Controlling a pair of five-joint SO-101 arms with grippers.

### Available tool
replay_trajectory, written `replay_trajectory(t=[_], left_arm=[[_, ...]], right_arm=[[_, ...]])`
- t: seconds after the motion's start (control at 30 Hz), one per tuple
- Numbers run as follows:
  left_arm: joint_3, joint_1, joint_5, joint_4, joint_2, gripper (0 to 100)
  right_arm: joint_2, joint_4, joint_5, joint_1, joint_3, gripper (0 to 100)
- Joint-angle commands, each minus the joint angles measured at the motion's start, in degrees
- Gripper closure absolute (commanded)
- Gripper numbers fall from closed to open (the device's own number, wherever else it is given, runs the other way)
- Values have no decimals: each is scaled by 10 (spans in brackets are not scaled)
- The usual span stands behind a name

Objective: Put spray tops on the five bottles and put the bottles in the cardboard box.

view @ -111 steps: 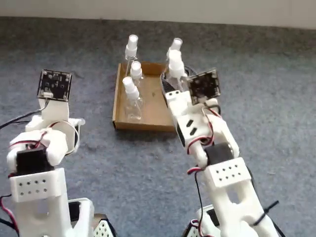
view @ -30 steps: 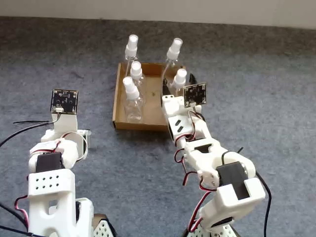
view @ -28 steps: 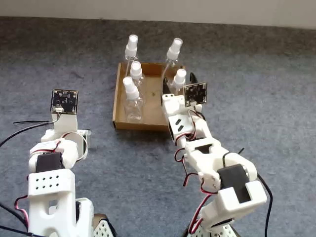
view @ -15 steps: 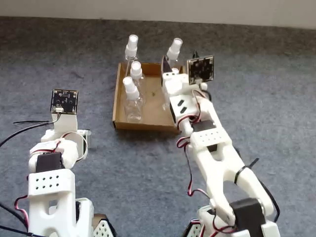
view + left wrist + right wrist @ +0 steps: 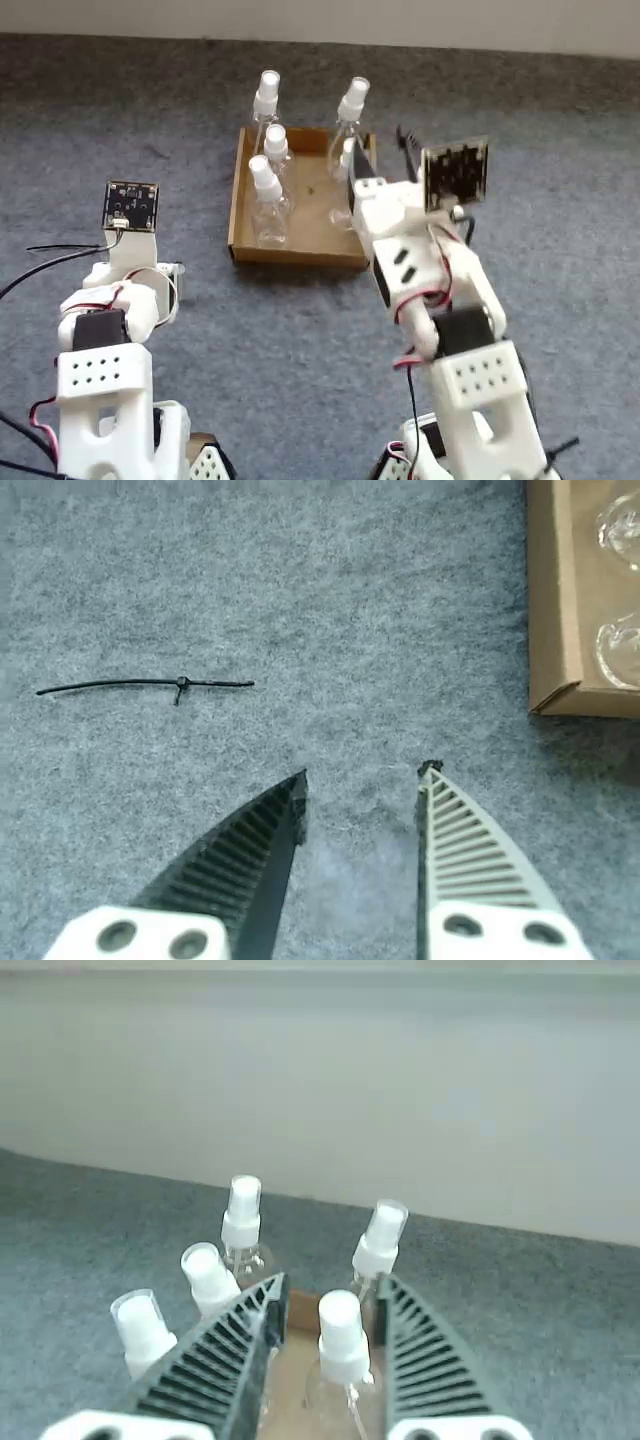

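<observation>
Cardboard box (image 5: 237,205), upper centre, holds the bottle (image 5: 340,1335) your right gripper (image 5: 331,1282) straddles with jaws spread, gripping nothing. Swing sideways and a jaw may topple it; your left gripper (image 5: 362,775) hangs agape at left.

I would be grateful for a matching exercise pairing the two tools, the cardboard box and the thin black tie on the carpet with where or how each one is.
Things:
1. left tool
2. right tool
3. cardboard box
4. thin black tie

States:
A. has bottles standing in it
B. lies loose on the carpet, outside the box
C. open, either side of one spray top
D. open over bare carpet

Pairs: 1-D, 2-C, 3-A, 4-B
</observation>
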Motion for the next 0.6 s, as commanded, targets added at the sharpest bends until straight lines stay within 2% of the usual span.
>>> replay_trajectory(t=[0.0,0.3,0.37,0.57], left_arm=[[-17,13,8,47,-100,829],[80,29,6,99,-407,829],[109,37,5,113,-461,829],[187,36,4,114,-448,825]], right_arm=[[-131,44,7,0,81,991],[-436,165,7,0,308,993],[-451,203,7,0,332,993],[-444,213,7,68,348,993]])
